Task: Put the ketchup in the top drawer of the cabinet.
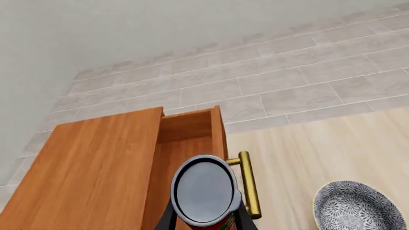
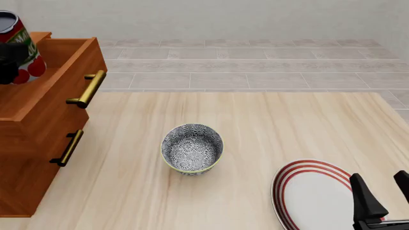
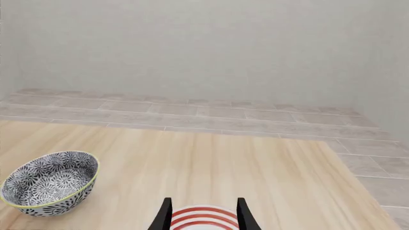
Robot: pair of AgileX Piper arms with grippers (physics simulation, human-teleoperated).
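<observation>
The ketchup (image 2: 18,45), a red can with a green band and tomato pictures, hangs in my left gripper (image 2: 9,60) above the open top drawer (image 2: 54,79) of the cabinet (image 2: 26,163) at the far left. In the left wrist view the can's dark round top (image 1: 204,189) sits between the fingers, over the drawer's open box (image 1: 188,139) and beside its brass handle (image 1: 249,184). My right gripper (image 2: 383,191) is open and empty above a red-ringed plate (image 2: 313,196), and also shows in the right wrist view (image 3: 203,215).
A patterned grey bowl (image 2: 191,148) stands in the middle of the table; it also shows in the left wrist view (image 1: 357,206) and the right wrist view (image 3: 50,182). The lower drawer front with its handle (image 2: 69,147) is shut. The plate (image 3: 203,214) lies at the front right.
</observation>
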